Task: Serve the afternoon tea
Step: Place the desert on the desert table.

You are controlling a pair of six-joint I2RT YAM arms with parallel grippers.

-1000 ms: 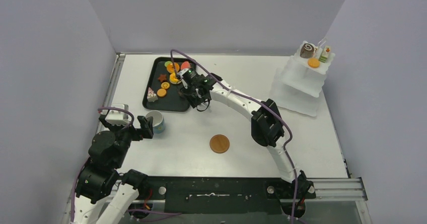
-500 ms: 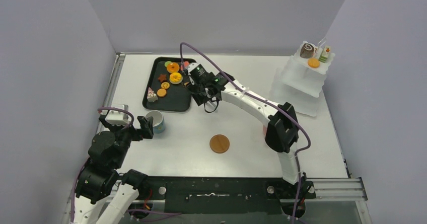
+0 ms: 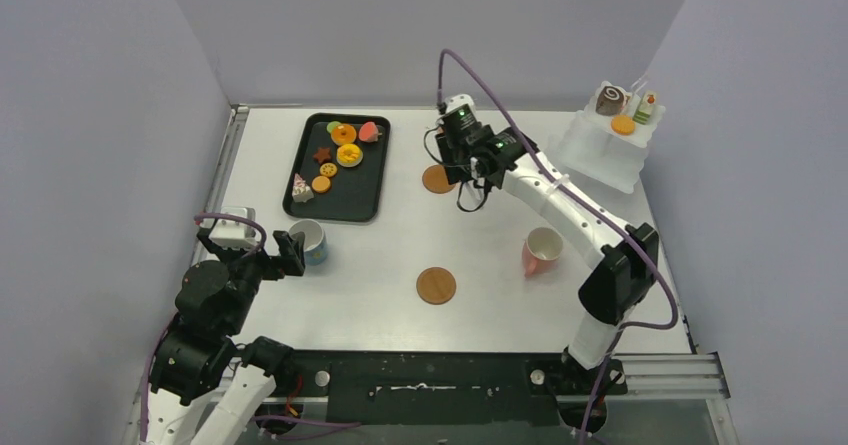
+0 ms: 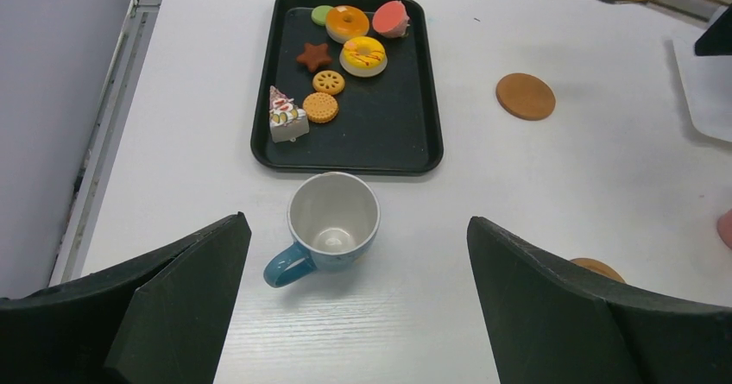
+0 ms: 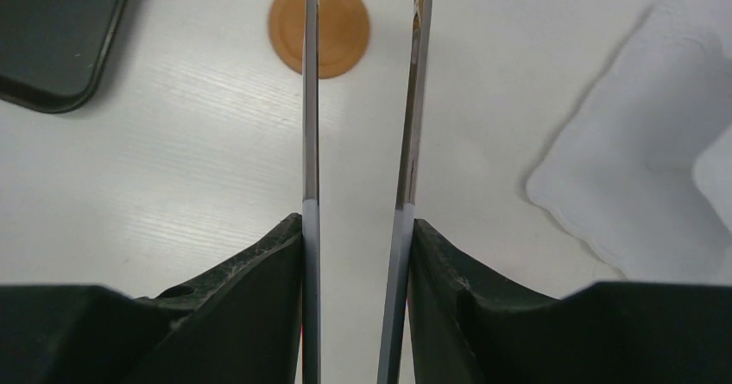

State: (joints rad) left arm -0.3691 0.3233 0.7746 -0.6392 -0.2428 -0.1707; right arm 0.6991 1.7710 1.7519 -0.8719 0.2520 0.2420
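Now the right gripper point(image 5: 356, 229), clamped on the tongs point(image 5: 308, 99), has swung off the tray point(image 4: 380, 116) and hangs over the far coaster point(image 5: 319, 26), partway to the tiered stand point(image 3: 600, 155) (tong tips run out of frame, so can't tell if they carry anything). Most pastries point(image 4: 363, 56) sit on the tray, so serving looks far from done. Left gripper point(image 4: 356, 218) is spread wide & empty, just left of the blue cup point(image 4: 319, 229).

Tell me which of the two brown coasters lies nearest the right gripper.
The far coaster, right of the black tray in the top view, just beside the right gripper. The other coaster lies closer to the arm bases.
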